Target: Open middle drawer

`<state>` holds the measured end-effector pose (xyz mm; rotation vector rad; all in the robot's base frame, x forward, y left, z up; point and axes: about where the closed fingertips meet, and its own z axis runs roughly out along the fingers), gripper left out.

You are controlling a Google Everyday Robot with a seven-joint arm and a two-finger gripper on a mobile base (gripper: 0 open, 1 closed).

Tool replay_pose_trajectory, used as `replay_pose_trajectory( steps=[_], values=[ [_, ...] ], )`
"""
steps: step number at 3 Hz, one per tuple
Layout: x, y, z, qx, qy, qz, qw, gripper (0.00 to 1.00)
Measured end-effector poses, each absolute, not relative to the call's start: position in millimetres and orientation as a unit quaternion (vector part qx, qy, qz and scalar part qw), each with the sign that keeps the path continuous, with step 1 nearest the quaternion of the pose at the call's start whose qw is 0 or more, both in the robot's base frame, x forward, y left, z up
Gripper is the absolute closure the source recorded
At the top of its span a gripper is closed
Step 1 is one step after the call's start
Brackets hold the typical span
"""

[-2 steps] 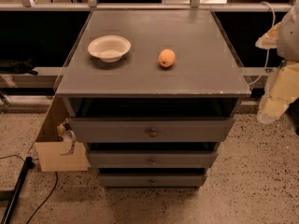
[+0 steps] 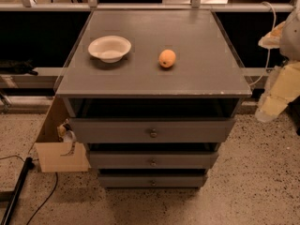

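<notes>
The grey cabinet [image 2: 154,74] has three flat-front drawers stacked under its top. The middle drawer [image 2: 117,160] is the second one, with a small round metal knob [image 2: 153,162] at its centre. Its front looks pushed in, and its inside is hidden. The taller top drawer [image 2: 112,130] is above it and the lowest drawer [image 2: 126,180] is below it. My gripper [image 2: 265,115] hangs at the end of the pale cream arm at the right edge. It is beside the cabinet's right side, higher than the top drawer, and touches nothing.
A white bowl [image 2: 110,48] and an orange fruit [image 2: 167,58] sit on the cabinet top. A cardboard box [image 2: 58,156] stands on the floor against the cabinet's left side. A black cable [image 2: 18,191] lies on the speckled floor at lower left. A rail and shelf run behind the cabinet.
</notes>
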<state>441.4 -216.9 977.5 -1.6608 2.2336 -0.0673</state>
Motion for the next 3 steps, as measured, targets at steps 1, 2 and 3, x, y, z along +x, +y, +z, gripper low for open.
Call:
replay_pose_trajectory(
  steps=[1,2,3],
  values=[
    [443,-218,949,-0.549,0.811,0.021,0.203,0.0],
    [445,-218,893,-0.509,0.834,0.061,0.206,0.0],
    [446,-205,831,-0.498,0.844,0.084,0.18,0.0]
  ],
)
